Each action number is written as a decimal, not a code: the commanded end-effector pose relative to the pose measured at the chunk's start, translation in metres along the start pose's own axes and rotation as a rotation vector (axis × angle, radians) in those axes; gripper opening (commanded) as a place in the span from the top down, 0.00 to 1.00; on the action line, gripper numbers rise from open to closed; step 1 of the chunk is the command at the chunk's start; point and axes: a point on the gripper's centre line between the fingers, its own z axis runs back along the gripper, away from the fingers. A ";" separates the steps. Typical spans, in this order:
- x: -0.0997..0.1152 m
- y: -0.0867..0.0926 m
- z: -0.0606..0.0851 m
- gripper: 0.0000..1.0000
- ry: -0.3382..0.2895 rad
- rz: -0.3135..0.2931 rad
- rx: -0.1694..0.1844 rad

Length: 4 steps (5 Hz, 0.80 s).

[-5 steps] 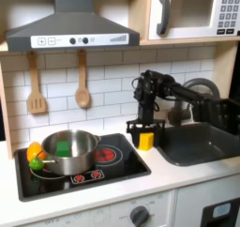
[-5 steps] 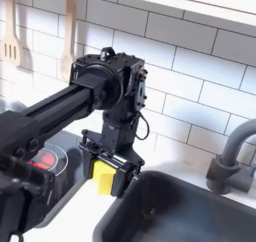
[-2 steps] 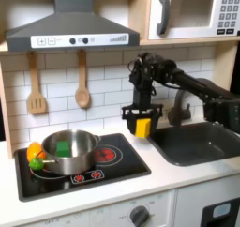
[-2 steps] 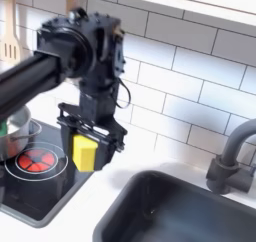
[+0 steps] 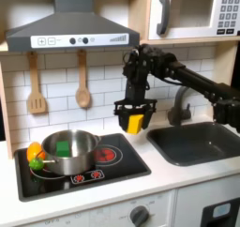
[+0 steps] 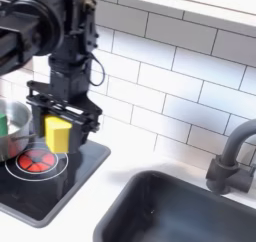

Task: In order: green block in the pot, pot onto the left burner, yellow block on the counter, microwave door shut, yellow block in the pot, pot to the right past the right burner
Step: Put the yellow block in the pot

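My gripper point(image 5: 135, 121) is shut on the yellow block point(image 5: 136, 123), held in the air above the stove's right edge. In the second exterior view the gripper point(image 6: 59, 136) holds the yellow block point(image 6: 58, 136) just above the right burner point(image 6: 38, 161). The steel pot point(image 5: 71, 152) stands on the left burner with the green block point(image 5: 63, 147) inside it; the pot's rim point(image 6: 12, 124) shows at the second exterior view's left edge. The sink point(image 5: 202, 143) lies on the first exterior view's right. The microwave door point(image 5: 187, 13) looks shut. Pale counter point(image 5: 164, 172) surrounds the stove and basin.
A rounded yellow-green-orange toy point(image 5: 35, 156) leans by the pot's left side. A faucet point(image 6: 233, 156) stands behind the sink point(image 6: 190, 208). A wooden spatula point(image 5: 37, 85) and spoon point(image 5: 82, 81) hang on the tiled wall under the range hood point(image 5: 70, 29).
The gripper has risen and moved left with the yellow block, from the counter beside the sink to above the stove's right burner. The pot has not moved.
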 end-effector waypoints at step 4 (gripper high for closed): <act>0.003 0.102 -0.005 1.00 -0.045 0.070 0.095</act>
